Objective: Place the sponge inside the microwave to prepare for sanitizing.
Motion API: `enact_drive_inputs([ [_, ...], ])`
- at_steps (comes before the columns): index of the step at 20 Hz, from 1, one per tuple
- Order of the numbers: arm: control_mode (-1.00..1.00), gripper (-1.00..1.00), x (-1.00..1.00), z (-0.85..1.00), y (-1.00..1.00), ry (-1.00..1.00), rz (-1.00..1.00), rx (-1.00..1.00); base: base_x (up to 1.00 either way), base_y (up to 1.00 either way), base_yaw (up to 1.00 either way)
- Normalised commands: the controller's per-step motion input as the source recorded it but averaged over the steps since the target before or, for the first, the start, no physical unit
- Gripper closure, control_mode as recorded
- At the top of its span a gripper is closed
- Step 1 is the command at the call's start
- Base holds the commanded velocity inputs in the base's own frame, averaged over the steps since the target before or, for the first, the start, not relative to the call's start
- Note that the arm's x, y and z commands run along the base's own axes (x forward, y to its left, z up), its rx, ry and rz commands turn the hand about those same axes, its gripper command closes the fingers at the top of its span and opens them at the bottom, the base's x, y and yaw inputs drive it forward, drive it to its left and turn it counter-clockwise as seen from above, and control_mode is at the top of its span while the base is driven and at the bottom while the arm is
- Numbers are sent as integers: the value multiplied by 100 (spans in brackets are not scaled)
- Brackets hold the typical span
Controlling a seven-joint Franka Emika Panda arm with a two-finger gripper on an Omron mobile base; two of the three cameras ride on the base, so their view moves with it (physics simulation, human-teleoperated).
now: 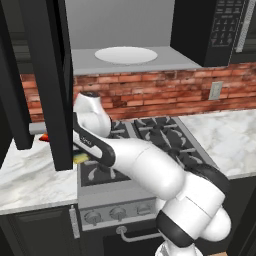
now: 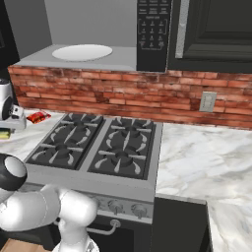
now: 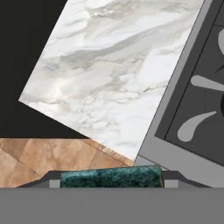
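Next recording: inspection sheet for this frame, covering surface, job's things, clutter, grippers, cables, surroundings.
Surface: white marble counter beside the stove.
Job's things: sponge, green top, between the fingertips; microwave door open, white round plate inside, bare.
Clutter: red packet on the counter left of the stove.
Grippers: gripper shut on the sponge.
Cables: nothing seen.
Surroundings: brick wall, wall outlet, dark cabinets.

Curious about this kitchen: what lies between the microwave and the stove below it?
A band of red brick wall separates the microwave from the stove; both base views show it.
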Motion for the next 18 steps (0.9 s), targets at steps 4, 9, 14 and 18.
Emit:
enact_drive_inputs([
  [4,-100,100,-29,4,-42,-2,0,0,0,0,0],
  [9,-100,100,-31,0,-40,-6,0,0,0,0,0],
  [14,-100,100,-30,11,-45,-4,0,0,0,0,0],
  [18,-100,100,-30,26,-49,0,0,0,0,0,0],
])
